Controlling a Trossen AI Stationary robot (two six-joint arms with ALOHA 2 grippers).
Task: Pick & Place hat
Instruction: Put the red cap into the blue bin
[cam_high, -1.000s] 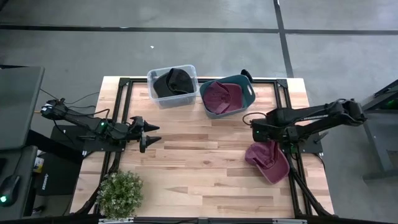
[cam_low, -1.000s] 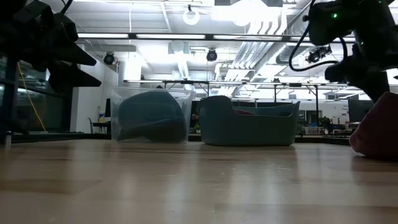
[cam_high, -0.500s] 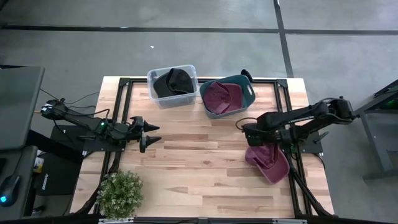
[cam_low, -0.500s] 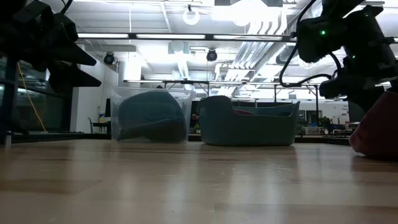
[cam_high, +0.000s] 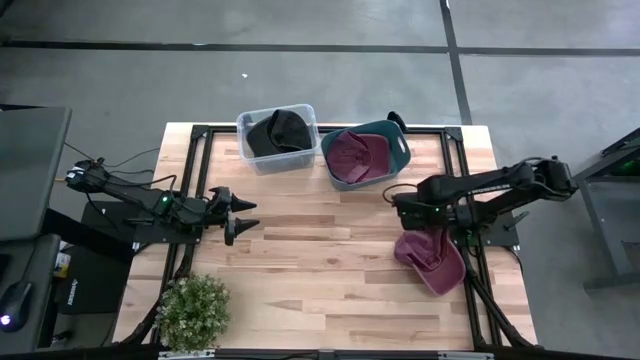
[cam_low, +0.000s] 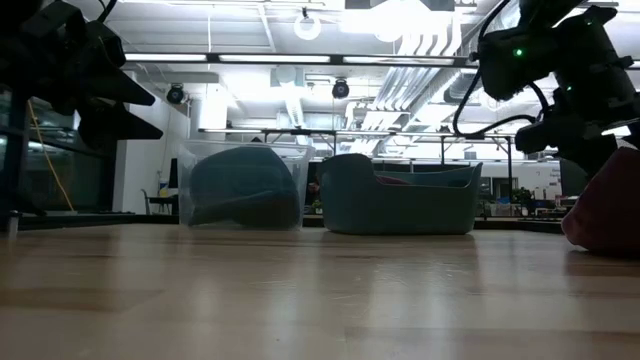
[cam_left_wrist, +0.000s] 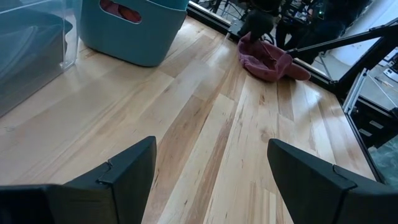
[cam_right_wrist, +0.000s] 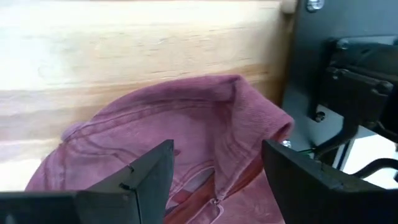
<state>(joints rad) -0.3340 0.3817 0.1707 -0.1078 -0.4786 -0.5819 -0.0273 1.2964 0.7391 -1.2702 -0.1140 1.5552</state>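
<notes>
A maroon cap (cam_high: 432, 260) lies crumpled on the wooden table near its right edge; it also shows in the right wrist view (cam_right_wrist: 155, 137), in the low view (cam_low: 610, 205) and far off in the left wrist view (cam_left_wrist: 267, 59). My right gripper (cam_high: 422, 222) hovers just above the cap's far part, open, its fingers (cam_right_wrist: 149, 180) standing to either side of the cloth without touching it. My left gripper (cam_high: 238, 213) waits open at the table's left side (cam_left_wrist: 211, 149). A second maroon cap sits in the teal bin (cam_high: 365, 152).
A clear bin (cam_high: 278, 137) holding a black hat stands beside the teal bin at the far edge. A potted plant (cam_high: 195, 310) sits at the near left corner. The black frame rail (cam_right_wrist: 336, 81) runs close beside the cap. Bare wood (cam_high: 320, 250) lies between the arms.
My right arm has shifted a little toward the table's left and then eased back slightly, staying over the cap. The cap has stayed where it was.
</notes>
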